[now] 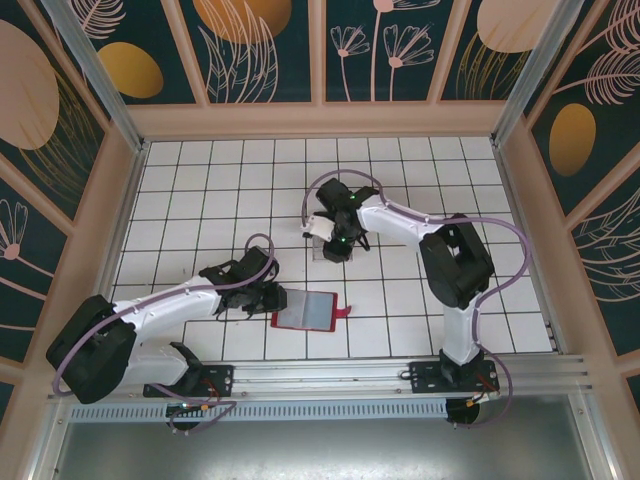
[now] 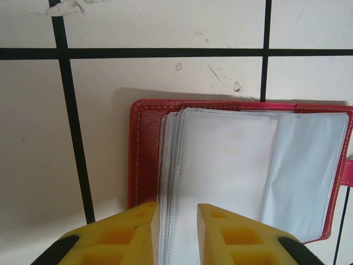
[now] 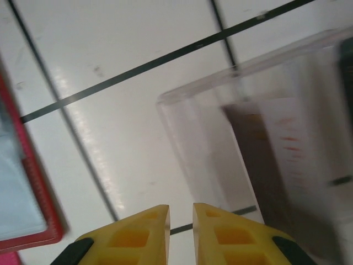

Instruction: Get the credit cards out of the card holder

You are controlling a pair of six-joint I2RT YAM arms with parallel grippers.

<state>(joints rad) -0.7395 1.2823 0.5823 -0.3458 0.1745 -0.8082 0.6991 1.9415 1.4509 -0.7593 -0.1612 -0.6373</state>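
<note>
The card holder (image 1: pixel 308 309) lies open on the tiles, red with clear sleeve pages (image 2: pixel 220 165) and a red tab on its right. My left gripper (image 1: pixel 271 298) is at its left edge. Its yellow jaws (image 2: pixel 178 207) stand narrowly apart, not yet closed on the bundle of sleeves. No card shows in the visible sleeves. My right gripper (image 1: pixel 333 240) hovers over a clear plastic box (image 3: pixel 193 132); its jaws (image 3: pixel 181 208) have a narrow gap with nothing in it. A dark credit card (image 3: pixel 265 165) lies blurred inside the box. The holder's red edge (image 3: pixel 38 212) shows at the left of the right wrist view.
The clear box (image 1: pixel 318 246) stands on the tiles about two tiles behind the holder, partly under the right gripper. White tiled floor lies open to the left, right and back, bounded by wooden walls (image 1: pixel 320 120) and a metal rail (image 1: pixel 400 375) at the near edge.
</note>
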